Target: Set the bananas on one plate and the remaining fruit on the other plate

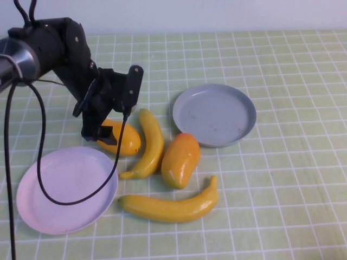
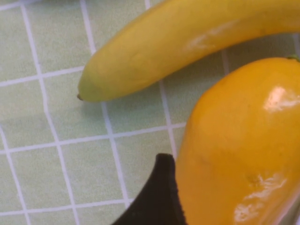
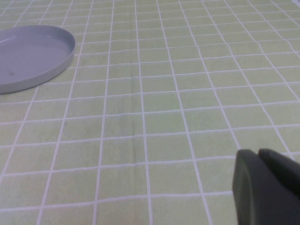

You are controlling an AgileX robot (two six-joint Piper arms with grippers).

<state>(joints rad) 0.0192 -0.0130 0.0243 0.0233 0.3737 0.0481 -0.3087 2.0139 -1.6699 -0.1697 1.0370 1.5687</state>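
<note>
No writing was seen. The left gripper (image 1: 111,131) was spread wide around a mango (image 1: 120,139), partly hidden beneath it. The right gripper (image 3: 267,187), partly cut off, was closed, empty.

My black left gripper (image 1: 108,131) contrasts with the glossy orange-yellow plastic mango (image 1: 122,139). The plump oval mango (image 1: 180,160) reddens at one end. Two long curved yellow bananas (image 1: 149,145) (greenish tips), round grey-blue plate (image 1: 214,114), pale pink plate (image 1: 66,189), green white-gridded tablecloth (image 1: 293,179).
</note>
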